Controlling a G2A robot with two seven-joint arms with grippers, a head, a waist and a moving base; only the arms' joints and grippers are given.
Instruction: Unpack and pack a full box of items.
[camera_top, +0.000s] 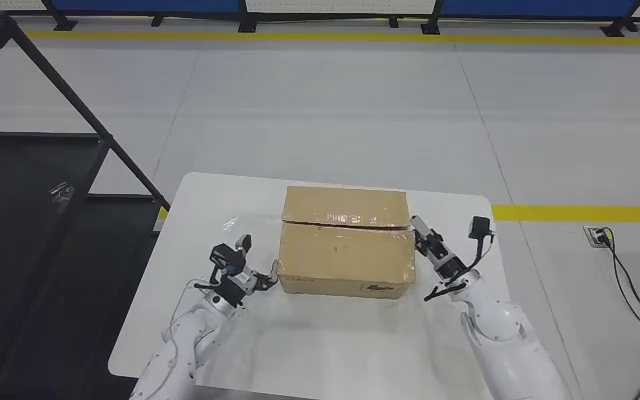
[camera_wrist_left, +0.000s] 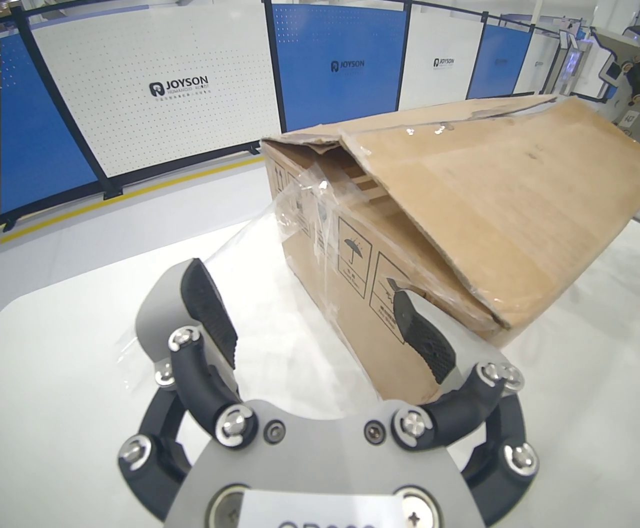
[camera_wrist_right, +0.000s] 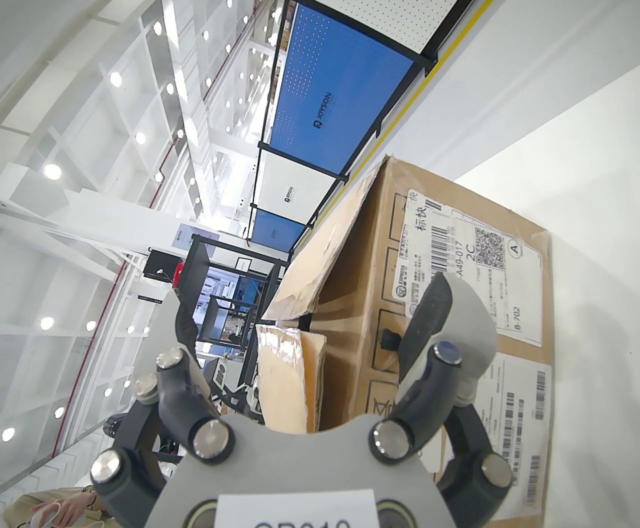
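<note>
Two open, empty pincers, the left gripper (camera_wrist_left: 300, 290) and the right gripper (camera_wrist_right: 307, 300), flank opposite ends of the cardboard box (camera_top: 345, 250) at the middle of the table (camera_top: 330, 340), apparently poised to lift its loose flaps (camera_wrist_left: 480, 200).

Left arm (camera_top: 185, 345), right arm (camera_top: 505, 335): glossy white shells. Left gripper (camera_wrist_left: 295, 280), right gripper (camera_wrist_right: 307, 292), each: grey palm plate (camera_wrist_left: 320, 450); black curved links (camera_wrist_left: 200, 375) hinged on plate; silver screws (camera_wrist_left: 232, 425) at pivots; grey fingers, black textured pads (camera_wrist_left: 210, 310); white label (camera_wrist_left: 320, 510) at plate's wrist-side edge.
</note>
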